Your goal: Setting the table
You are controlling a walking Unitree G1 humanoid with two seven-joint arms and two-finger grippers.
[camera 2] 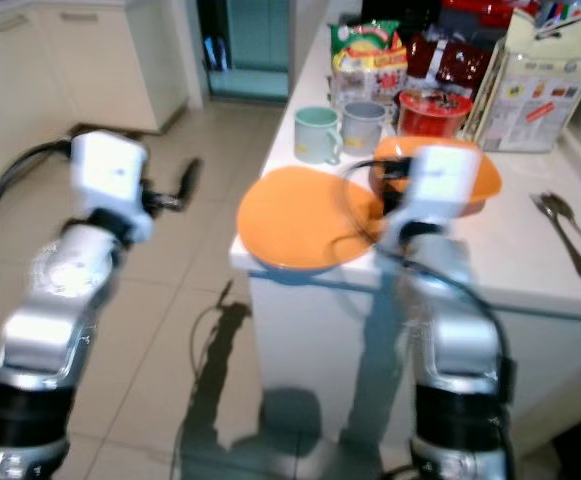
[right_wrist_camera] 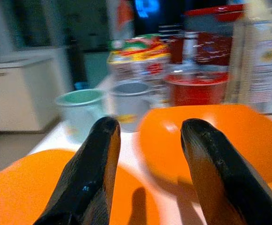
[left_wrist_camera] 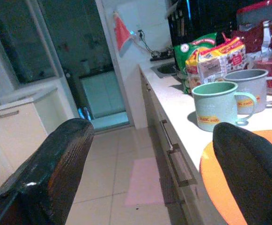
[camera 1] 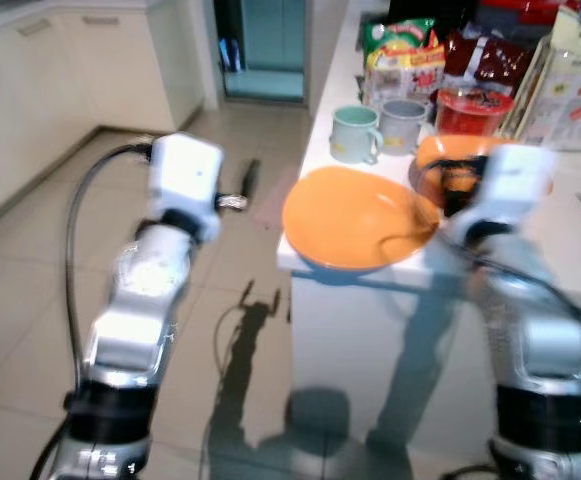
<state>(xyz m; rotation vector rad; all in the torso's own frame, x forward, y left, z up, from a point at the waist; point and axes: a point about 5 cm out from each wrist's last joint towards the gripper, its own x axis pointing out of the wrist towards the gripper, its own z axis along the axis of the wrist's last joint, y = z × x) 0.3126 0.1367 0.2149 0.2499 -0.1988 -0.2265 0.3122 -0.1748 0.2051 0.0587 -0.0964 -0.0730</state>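
Note:
A large orange plate (camera 1: 355, 220) lies on the near left corner of the white counter (camera 2: 530, 270), its rim hanging over the edge. An orange bowl (camera 2: 485, 175) stands just behind it. My left gripper (camera 1: 248, 184) is held over the floor to the left of the counter, open and empty, level with the plate. My right gripper (right_wrist_camera: 147, 159) is open above the counter, between the plate and the bowl, holding nothing. A green mug (camera 1: 353, 133) and a grey mug (camera 1: 402, 124) stand behind the plate.
A red tub (camera 1: 473, 110), snack packets (camera 1: 402, 52) and a carton (camera 2: 540, 80) crowd the back of the counter. Metal cutlery (camera 2: 565, 228) lies to the right. Tiled floor (camera 1: 30, 300) and pale cabinets (camera 1: 30, 90) are on the left.

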